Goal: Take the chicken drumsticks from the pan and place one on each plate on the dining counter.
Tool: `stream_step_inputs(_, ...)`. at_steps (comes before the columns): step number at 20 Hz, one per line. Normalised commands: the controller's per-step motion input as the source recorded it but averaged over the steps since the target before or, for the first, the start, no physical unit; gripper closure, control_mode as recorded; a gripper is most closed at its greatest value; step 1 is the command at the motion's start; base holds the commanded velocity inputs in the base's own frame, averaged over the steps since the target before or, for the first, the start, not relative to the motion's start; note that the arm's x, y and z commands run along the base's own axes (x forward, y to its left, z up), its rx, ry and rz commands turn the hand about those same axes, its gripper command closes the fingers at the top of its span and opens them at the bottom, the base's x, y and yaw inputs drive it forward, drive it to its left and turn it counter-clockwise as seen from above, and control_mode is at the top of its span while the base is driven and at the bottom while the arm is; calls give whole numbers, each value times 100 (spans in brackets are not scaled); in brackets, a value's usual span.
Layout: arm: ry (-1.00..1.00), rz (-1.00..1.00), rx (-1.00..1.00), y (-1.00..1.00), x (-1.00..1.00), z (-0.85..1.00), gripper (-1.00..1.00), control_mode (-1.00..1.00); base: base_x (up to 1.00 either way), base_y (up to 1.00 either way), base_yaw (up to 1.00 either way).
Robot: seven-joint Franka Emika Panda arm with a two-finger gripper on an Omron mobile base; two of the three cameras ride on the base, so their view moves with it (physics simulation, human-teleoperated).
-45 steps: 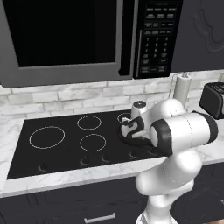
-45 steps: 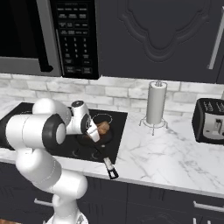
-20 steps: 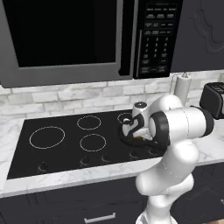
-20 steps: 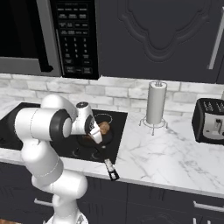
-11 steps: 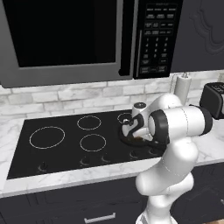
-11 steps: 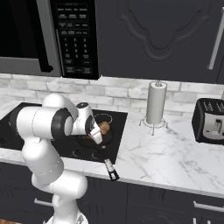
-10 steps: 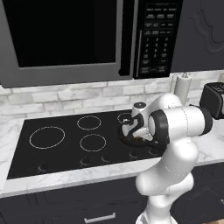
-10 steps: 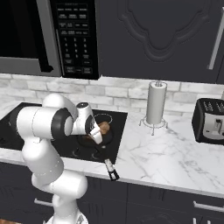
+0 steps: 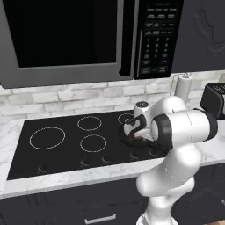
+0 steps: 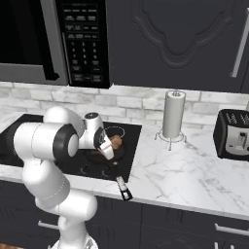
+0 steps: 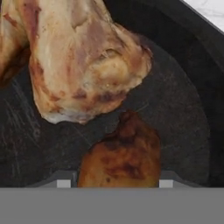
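The black pan (image 11: 183,109) sits on the front right burner of the cooktop, and both chicken drumsticks lie in it. A large pale golden drumstick (image 11: 83,61) takes up the upper part of the hand view. A smaller, darker brown drumstick (image 11: 124,153) lies between my two fingertips. My gripper (image 11: 114,181) is open, low in the pan, with one finger on each side of that smaller piece. From the base cameras, the gripper (image 10: 104,148) hangs over the pan (image 9: 132,141) beside a drumstick (image 10: 115,142). The pan's handle (image 10: 122,187) reaches past the counter's front edge. The plates and the dining counter are out of view.
The black cooktop (image 9: 66,145) is set in a marble worktop (image 10: 194,170). A paper towel roll (image 10: 173,114) and a toaster (image 10: 233,133) stand to the right. A microwave (image 9: 66,39) hangs above the cooktop.
The hand has sunk a little lower into the pan and the arm's elbow has shifted slightly. The pan and the drumsticks have stayed in place.
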Motion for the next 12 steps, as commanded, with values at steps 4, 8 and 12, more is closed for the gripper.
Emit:
stream_step_inputs(4, -11, 0, 3, -1, -45, 26, 100, -100, 0, 0, 0)
stream_step_inputs(8, -21, 0, 0, 0, -62, 36, 100, -100, 0, 0, 0)
stream_step_inputs(12, -18, 0, 0, 0, -54, 58, 100, -100, 0, 0, 0)
